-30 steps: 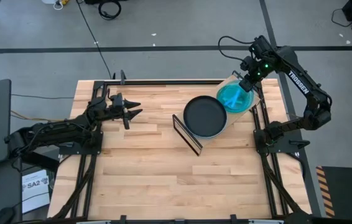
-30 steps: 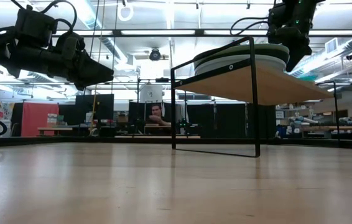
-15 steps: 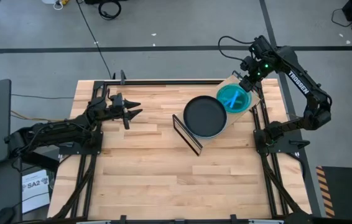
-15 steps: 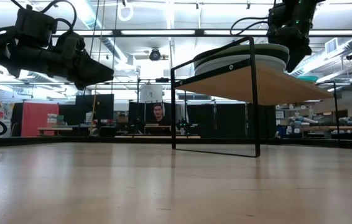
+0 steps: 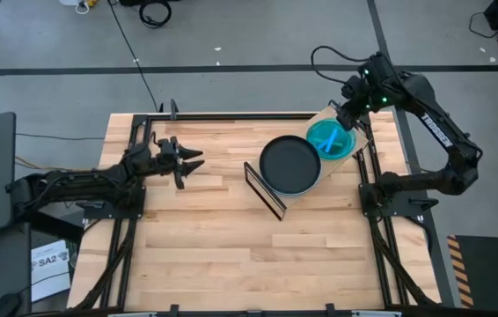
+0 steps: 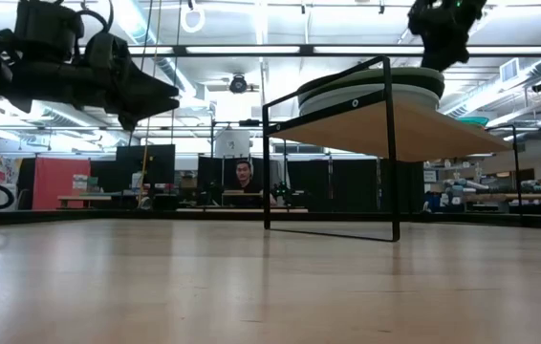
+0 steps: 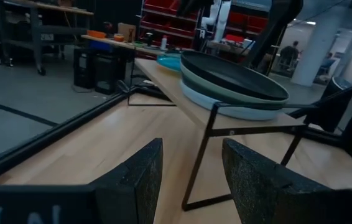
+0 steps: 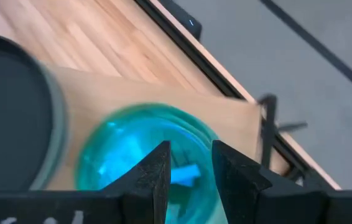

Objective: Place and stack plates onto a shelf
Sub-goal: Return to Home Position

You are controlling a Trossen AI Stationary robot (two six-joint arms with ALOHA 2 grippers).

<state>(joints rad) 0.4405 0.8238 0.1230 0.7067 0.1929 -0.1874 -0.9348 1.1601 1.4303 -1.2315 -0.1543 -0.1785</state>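
Observation:
The shelf [image 5: 321, 117] stands on the table's right half, a light board on a black wire frame [image 6: 385, 143]. A stack of plates topped by a black plate [image 5: 289, 165] rests flat on the board. Beside it, at the board's far right end, the small teal plate [image 8: 120, 155] lies flat on its base. My right gripper [image 8: 188, 152] hangs open above the teal plate's far rim, clear of it, as the low view shows [image 6: 443, 43]. My left gripper [image 7: 191, 158] is open in the air over the table's left part, pointing level toward the shelf.
Black frame rails [image 5: 231, 115] run along the table's far edge and both sides. Bare wood planks [image 5: 231, 238] make up the near half of the table. Beyond the table, in the low view, a person [image 6: 243, 177] sits in the room.
The teal plate, first tilted under my right gripper, has settled flat on the shelf. My right gripper has risen and moved slightly left and toward the table's far edge, clear of the plate. My left gripper has swung a little toward the near edge.

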